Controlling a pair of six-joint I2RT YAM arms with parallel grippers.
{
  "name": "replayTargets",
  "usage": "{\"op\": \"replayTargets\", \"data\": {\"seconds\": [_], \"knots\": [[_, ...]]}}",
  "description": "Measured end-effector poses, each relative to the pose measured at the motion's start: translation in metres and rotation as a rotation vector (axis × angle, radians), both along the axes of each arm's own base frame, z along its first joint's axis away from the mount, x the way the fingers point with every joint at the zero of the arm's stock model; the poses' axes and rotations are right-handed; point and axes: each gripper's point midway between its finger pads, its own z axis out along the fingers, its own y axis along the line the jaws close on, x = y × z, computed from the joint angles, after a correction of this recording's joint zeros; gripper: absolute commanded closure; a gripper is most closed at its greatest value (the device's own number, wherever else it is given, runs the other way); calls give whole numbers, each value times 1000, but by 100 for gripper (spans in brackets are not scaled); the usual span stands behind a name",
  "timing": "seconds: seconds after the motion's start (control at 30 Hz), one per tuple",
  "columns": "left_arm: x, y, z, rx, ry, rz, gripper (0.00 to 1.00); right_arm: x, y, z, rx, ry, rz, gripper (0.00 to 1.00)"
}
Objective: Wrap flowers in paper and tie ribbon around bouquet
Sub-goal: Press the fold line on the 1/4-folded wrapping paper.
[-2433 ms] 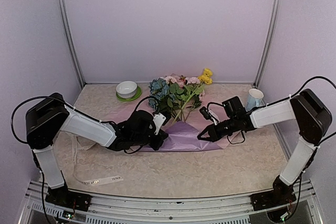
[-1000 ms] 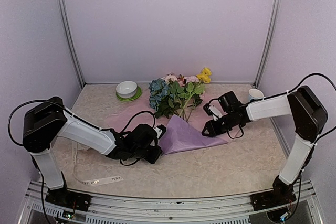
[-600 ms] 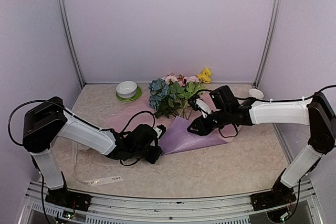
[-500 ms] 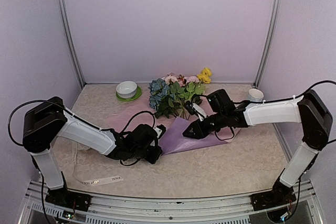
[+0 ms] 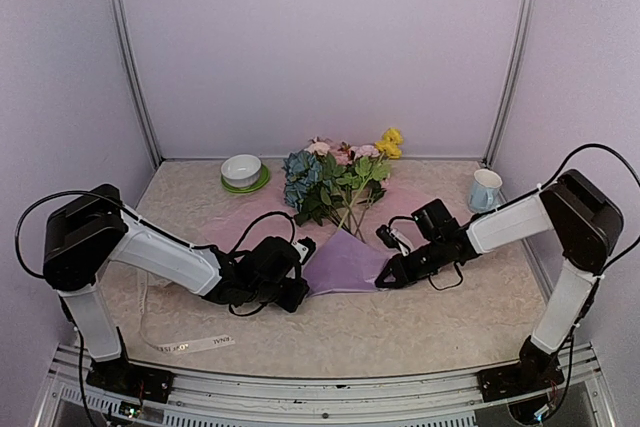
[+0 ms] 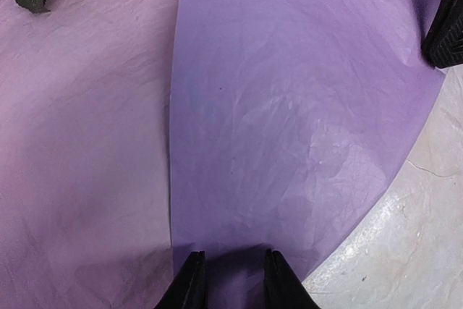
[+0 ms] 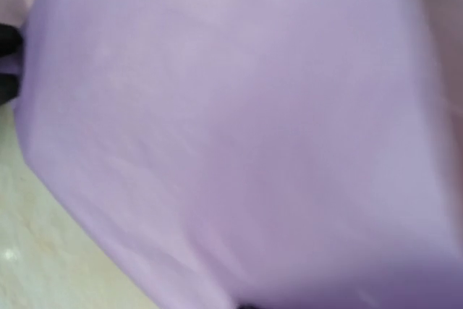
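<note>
Paper point(image 5: 345, 259): lilac-pink sheet lying flat on table point(image 5: 450, 317), mid-scene; its near part is folded over as a darker purple flap, and the left wrist view shows one straight fold edge
Flowers point(image 5: 335, 182): lying on the far part of the sheet, blooms toward the back wall, stems pointing at the flap's far tip
Left gripper point(image 6: 228, 280): low at the flap's near-left corner, jaws a little apart with a narrow gap, paper showing between the fingers; cannot tell whether it pinches the sheet
Right gripper point(image 5: 386, 278): at the flap's right corner, jaws closed on the paper edge; its wrist view is blurred and filled with lilac paper
Ribbon point(image 5: 205, 343): loose on the table at near left, well apart from the sheet
Bowl point(image 5: 242, 167): white, on a green saucer point(image 5: 246, 185), back left, near the blue blooms
Cup point(image 5: 484, 190): upright at back right, apart from the sheet
</note>
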Motion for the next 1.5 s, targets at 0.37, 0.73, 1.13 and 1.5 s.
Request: {"op": "replayTargets", "data": {"seconds": [0.37,0.73,1.13,1.5], "knots": [[-2,3,-1,11,8,0,72,9,-67,-2,-71,-2,-208,100],[-4,6,-1,16,12,1,72,5,-122,0,-252,15,-385,93],[-5,7,-2,14,11,1,72,43,-114,69,-340,-180,-393,73],[-3,8,-1,23,11,5,71,24,-7,69,-140,-213,-69,75]]}}
